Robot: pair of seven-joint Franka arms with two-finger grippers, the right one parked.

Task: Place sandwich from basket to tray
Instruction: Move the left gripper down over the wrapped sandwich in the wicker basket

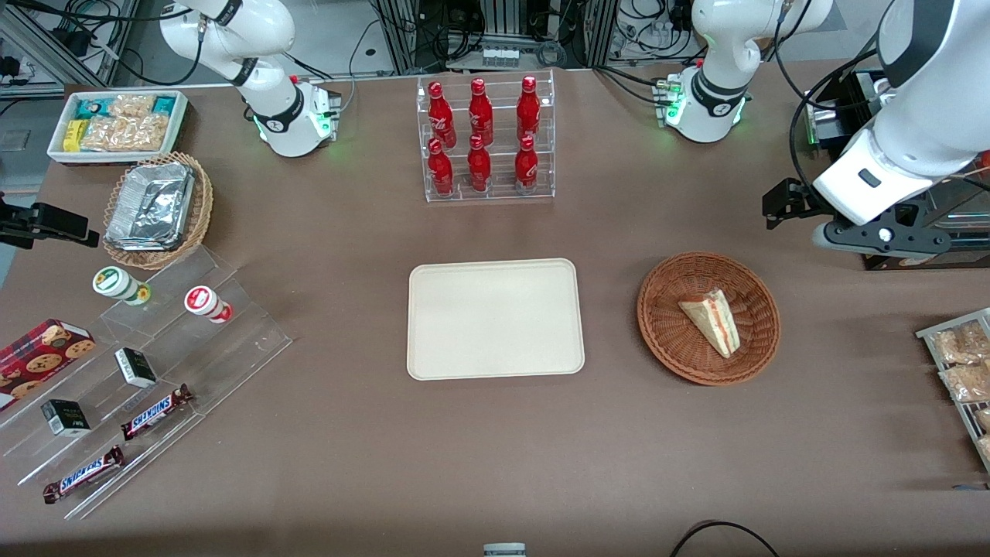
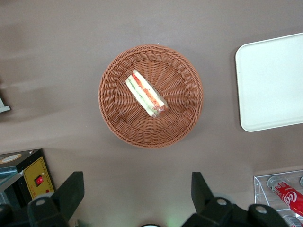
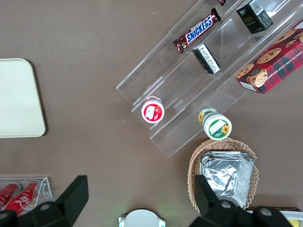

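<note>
Brown cloth covers the whole tabletop (image 1: 495,464), with lab racks and cables along the edge farthest from the front camera. Near the middle lies the tray (image 1: 495,319), flat, cream-beige and bare. Beside it, toward the working arm's end, sits the basket (image 1: 708,317), a round reddish-brown wicker bowl, near the tray but apart from it. The sandwich (image 1: 711,320) lies inside the basket on the woven bottom, a pale triangular wedge with its red, orange and green cut side showing; in the left wrist view it rests a little off the basket's centre.

The left arm's gripper (image 1: 781,203) hangs above the tabletop, farther from the front camera than the basket and off toward the working arm's end, touching nothing. In the left wrist view its two dark fingers (image 2: 71,194) stand wide apart with nothing between them, the basket and sandwich in plain sight between them.

Farther from the front camera than the tray stands a clear rack of red bottles (image 1: 483,135). Toward the parked arm's end are a tan wicker basket of foil containers (image 1: 155,209), a white bin of snack packets (image 1: 116,124), and a stepped clear display (image 1: 155,371) carrying Snickers bars (image 1: 155,410), small boxes and two cups.
</note>
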